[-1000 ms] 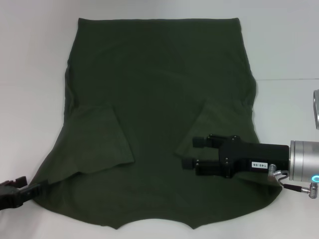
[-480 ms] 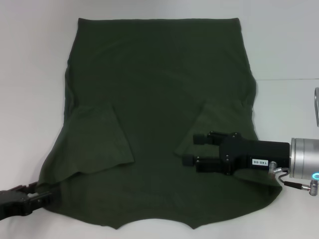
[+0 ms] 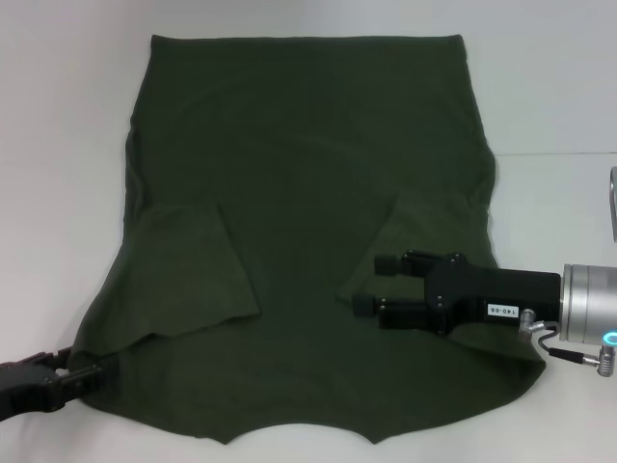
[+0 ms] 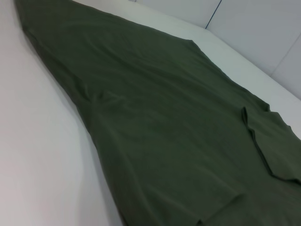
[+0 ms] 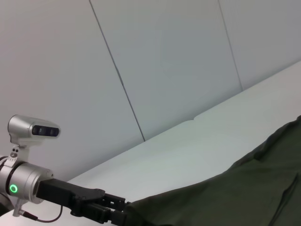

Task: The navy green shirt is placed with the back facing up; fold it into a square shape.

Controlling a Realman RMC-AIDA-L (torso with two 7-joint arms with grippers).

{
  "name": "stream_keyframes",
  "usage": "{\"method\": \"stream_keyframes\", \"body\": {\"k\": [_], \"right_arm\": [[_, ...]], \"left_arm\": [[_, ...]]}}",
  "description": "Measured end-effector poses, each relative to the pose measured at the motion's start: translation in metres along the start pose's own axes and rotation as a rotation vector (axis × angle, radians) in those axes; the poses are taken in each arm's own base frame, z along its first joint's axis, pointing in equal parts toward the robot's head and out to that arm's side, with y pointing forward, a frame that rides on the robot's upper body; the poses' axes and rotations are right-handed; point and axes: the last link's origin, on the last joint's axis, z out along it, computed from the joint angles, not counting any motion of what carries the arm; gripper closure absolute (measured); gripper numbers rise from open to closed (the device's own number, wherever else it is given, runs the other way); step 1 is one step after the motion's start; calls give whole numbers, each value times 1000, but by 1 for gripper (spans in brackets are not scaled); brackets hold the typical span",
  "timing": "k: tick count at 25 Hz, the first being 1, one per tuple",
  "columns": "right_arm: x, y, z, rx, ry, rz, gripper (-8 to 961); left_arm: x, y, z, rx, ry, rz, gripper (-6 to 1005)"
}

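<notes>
A white table [image 3: 58,145] carries the dark olive green shirt [image 3: 308,174], which lies spread flat across most of the surface, plain side up, hem toward the far edge and neckline dipping toward the robot at the near edge. Both short sleeves are folded inward over the body, the left one [image 3: 193,270] lying as a flap on its side, the right one [image 3: 424,231] likewise opposite.

The right gripper [image 3: 371,285] reaches in over the cloth from the right, its two fingers spread apart and holding nothing, hovering just beside the tip of the right sleeve. The left gripper [image 3: 66,371] sits at the shirt's near left corner, touching the cloth edge; whether it has the fabric pinched or is loose cannot be told from any view, though the right wrist camera shows its tips buried at the shirt's edge.

The risk, judged from this layout, is an uneven lift: if the left side is gripped while the right is not, pulling would drag the shirt askew, undo the tucked sleeves and wrinkle the body. A pinch that catches only the sleeve layer on the right would flip that flap open rather than fold the shirt.
</notes>
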Motion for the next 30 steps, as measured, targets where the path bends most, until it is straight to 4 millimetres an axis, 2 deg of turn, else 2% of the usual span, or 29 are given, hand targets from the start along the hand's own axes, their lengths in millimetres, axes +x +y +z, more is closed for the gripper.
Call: {"method": "stream_keyframes", "body": {"k": [13, 16, 22, 30], "right_arm": [[0, 0, 1, 3, -1, 2, 87], [0, 0, 1, 3, -1, 3, 87], [1, 0, 0, 4, -5, 6, 87], [2, -2, -5, 18, -21, 32, 86]], "left_arm": [[2, -6, -1, 27, -24, 3, 273], [3, -6, 0, 34, -23, 3, 502], [4, -6, 1, 35, -23, 5, 741], [5, -6, 2, 34, -21, 6, 915]]}}
